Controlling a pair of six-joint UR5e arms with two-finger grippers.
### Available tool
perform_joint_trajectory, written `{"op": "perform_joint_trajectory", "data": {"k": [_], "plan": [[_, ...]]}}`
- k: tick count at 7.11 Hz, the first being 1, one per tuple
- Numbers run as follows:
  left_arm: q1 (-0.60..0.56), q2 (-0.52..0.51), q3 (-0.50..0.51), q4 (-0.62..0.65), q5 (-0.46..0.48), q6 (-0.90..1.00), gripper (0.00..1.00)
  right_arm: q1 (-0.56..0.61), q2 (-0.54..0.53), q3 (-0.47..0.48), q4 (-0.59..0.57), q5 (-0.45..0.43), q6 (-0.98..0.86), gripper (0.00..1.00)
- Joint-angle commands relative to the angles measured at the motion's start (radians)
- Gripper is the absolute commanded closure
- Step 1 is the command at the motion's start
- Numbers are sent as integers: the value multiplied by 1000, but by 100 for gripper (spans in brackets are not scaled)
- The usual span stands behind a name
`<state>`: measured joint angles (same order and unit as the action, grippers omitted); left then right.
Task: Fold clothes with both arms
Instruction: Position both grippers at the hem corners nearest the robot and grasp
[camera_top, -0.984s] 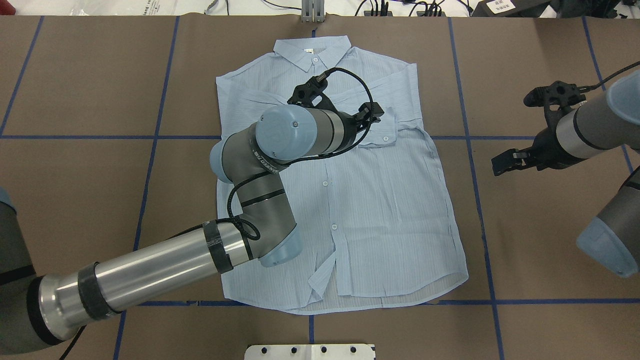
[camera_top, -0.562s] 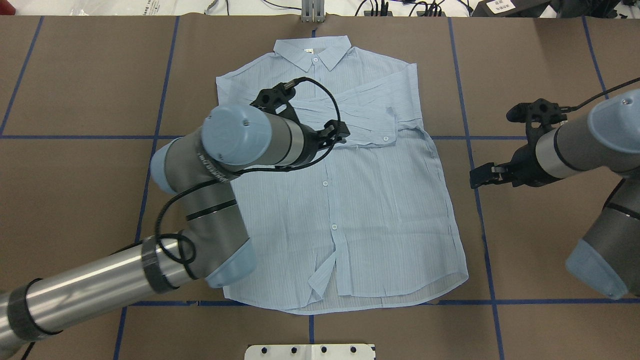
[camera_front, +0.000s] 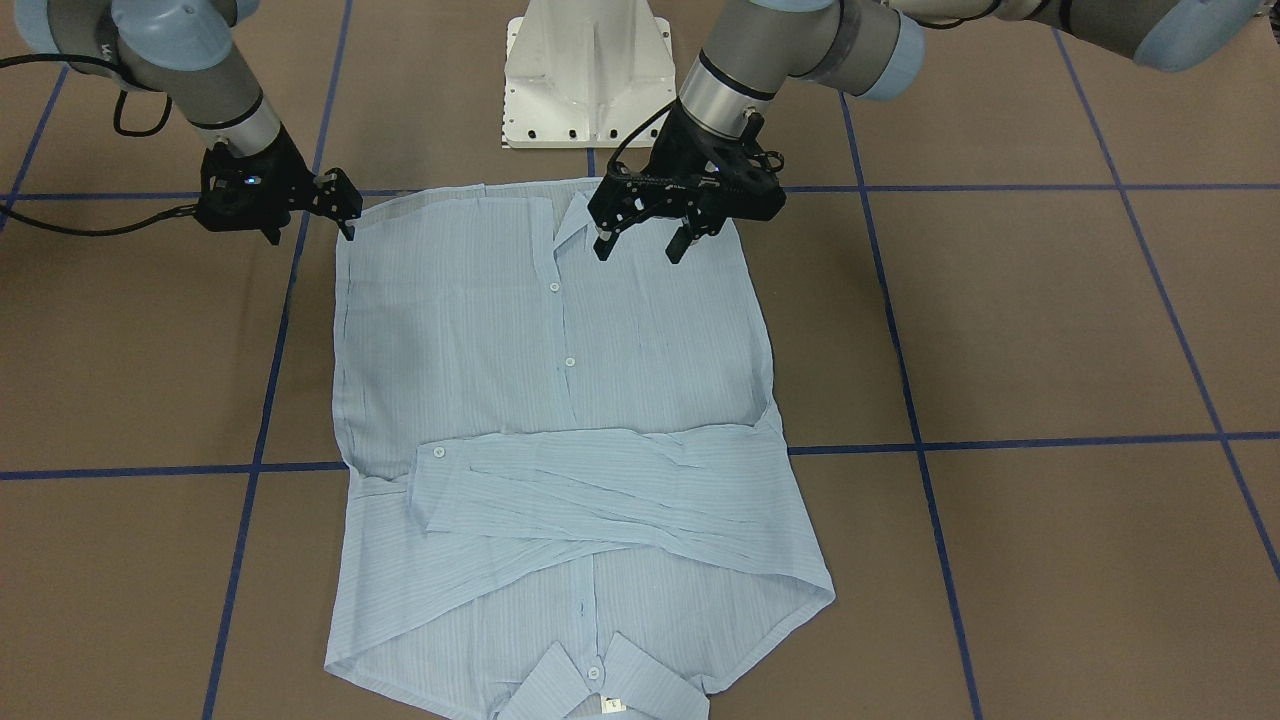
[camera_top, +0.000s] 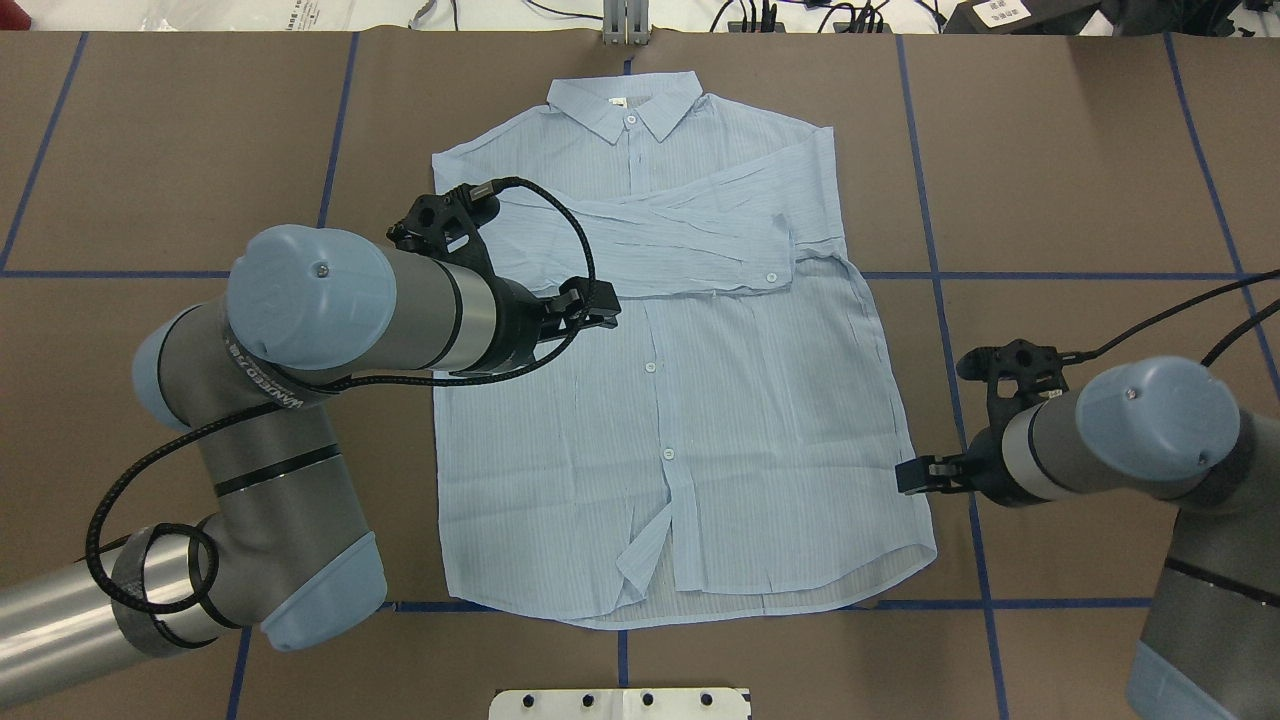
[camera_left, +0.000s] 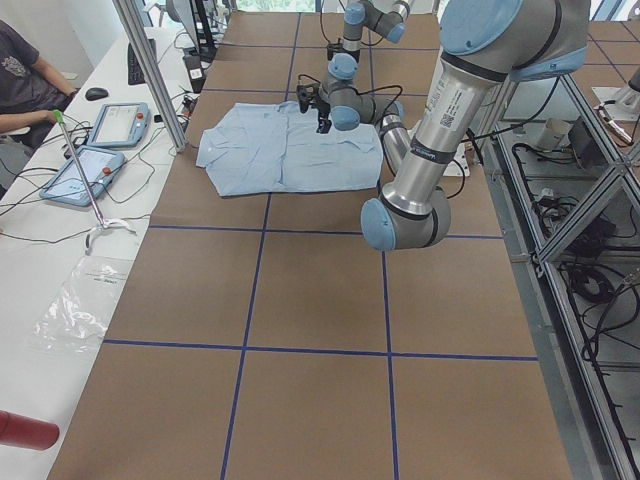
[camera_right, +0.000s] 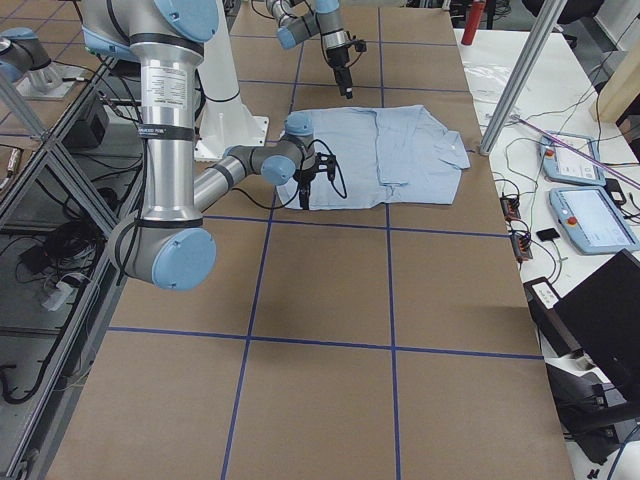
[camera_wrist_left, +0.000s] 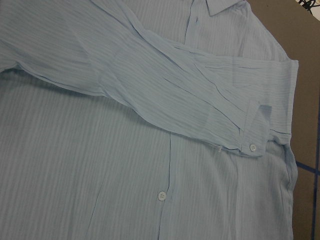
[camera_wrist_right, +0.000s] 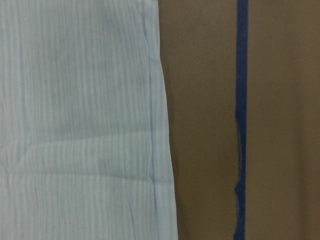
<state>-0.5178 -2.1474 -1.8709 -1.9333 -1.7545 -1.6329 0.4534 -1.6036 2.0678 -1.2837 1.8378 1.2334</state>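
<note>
The pale-blue striped shirt (camera_top: 720, 420) lies flat and face up on the brown table, collar at the far side, with both sleeves folded across the chest. It also shows in the front-facing view (camera_front: 480, 330). My left gripper (camera_top: 600, 305) hovers open and empty over the shirt's left half, just below the folded sleeve; the front-facing view (camera_front: 638, 248) shows its fingers spread. My right gripper (camera_top: 905, 478) is low at the shirt's right side edge near the hem, and looks open and empty in the front-facing view (camera_front: 312, 232). The right wrist view shows only the shirt's edge (camera_wrist_right: 155, 125) and table.
The white pedestal base (camera_front: 585, 70) stands at the near table edge. Blue tape lines (camera_top: 960, 420) cross the brown table. A side bench with tablets (camera_left: 120, 125) and a seated person (camera_left: 25, 70) lies beyond the shirt's collar end.
My left gripper has drawn back from the sleeve cuff, leftward and nearer, empty. My right gripper has moved nearer and inward to the shirt's right edge by the hem. The shirt has not moved.
</note>
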Motion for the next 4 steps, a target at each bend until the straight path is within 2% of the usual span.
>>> {"op": "perform_joint_trajectory", "data": {"k": [1,3,4], "plan": [[1,-3,-11,13,0,1,0,-88,-1,-9,0,-54,48,3],[1,-6,-13,11,0,1,0,-88,8,-26,0,-51,38,25],[1,-6,-14,11,0,1,0,-90,11,-50,1,-51,29,25]]}}
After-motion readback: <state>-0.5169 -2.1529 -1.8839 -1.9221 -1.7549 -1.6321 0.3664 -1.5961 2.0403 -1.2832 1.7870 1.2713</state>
